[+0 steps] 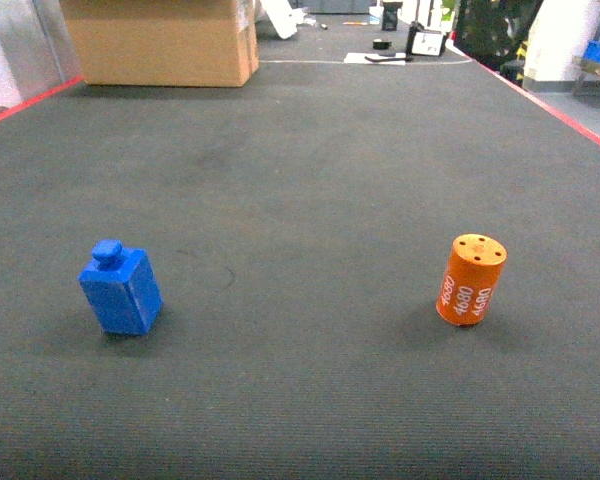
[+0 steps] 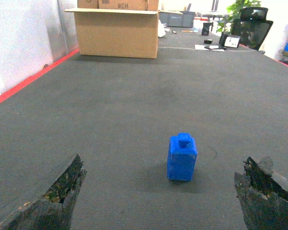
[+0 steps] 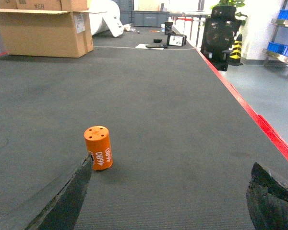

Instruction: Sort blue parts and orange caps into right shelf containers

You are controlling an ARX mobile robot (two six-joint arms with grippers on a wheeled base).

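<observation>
The orange cap (image 3: 98, 147) stands upright on the dark mat (image 3: 182, 143), at eleven o'clock from the right gripper (image 3: 168, 201), whose jaws are spread wide and empty.

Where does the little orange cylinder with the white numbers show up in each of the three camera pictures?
Head: the small orange plastic cylinder stands right of centre on the dark mat.
Left wrist: not in it.
Right wrist: lower left, beside the left fingertip.
Shared landmark: the brown cardboard box at the mat's far left.
</observation>
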